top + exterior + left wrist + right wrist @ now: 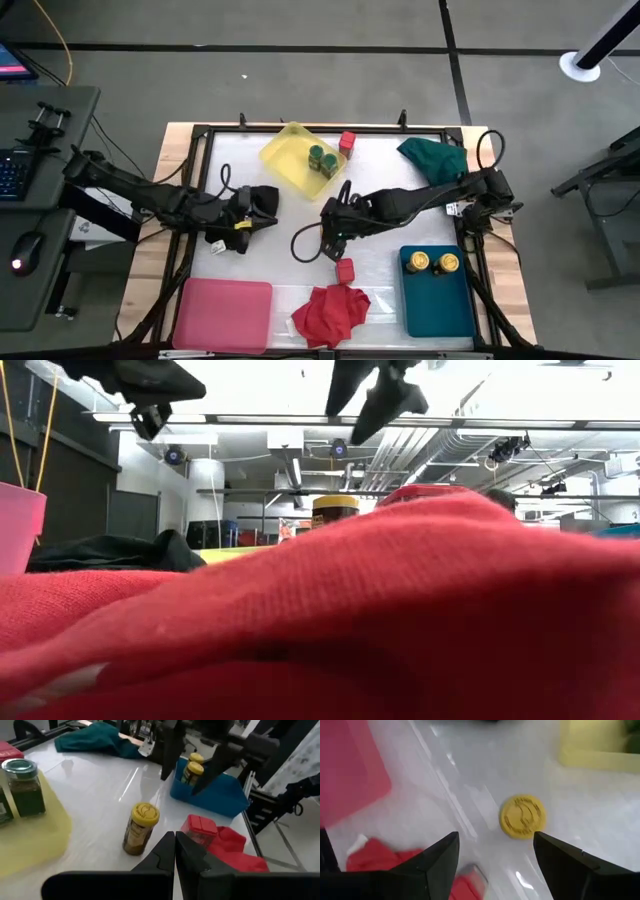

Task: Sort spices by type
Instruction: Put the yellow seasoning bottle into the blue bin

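The white bench (pixel 280 215) carries three trays, one for each spice type. The teal tray (pixel 437 300) beside the right gripper (pixel 496 851) already holds two yellow-lidded jars (pixel 431 262), and the yellow tray (pixel 290 165) beyond it holds green-lidded jars (pixel 322 159). That gripper hovers with fingers spread, directly above a stray yellow-lidded jar (pixel 522 816) standing upright on the bench, likely bound for the teal tray. The left gripper (pixel 174 851), fingers pressed together, waits well clear. A red box (pixel 199 829) sits just beside the jar.
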{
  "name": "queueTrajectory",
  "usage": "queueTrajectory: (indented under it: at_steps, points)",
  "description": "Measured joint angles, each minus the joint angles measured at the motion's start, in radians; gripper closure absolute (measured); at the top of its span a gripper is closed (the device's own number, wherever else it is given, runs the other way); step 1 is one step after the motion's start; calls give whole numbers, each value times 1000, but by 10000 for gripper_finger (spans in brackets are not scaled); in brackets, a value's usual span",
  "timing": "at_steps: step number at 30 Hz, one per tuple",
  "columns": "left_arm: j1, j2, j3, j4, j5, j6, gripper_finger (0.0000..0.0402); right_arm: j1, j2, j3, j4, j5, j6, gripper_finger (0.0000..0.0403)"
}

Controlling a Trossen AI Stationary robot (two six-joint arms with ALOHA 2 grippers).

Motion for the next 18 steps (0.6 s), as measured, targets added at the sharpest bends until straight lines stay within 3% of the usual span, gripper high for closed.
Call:
queueTrajectory:
  at_steps: [7,12,18]
  points:
    - [-4,4,2,27,-3,11,401,-23,-2,-97,165,0,18,150]
    - [-4,7,2,29,-4,12,401,-31,-2,-121,190,-1,79,150]
    - [-3,6,2,42,-4,52,401,-31,-2,-121,189,-20,-4,150]
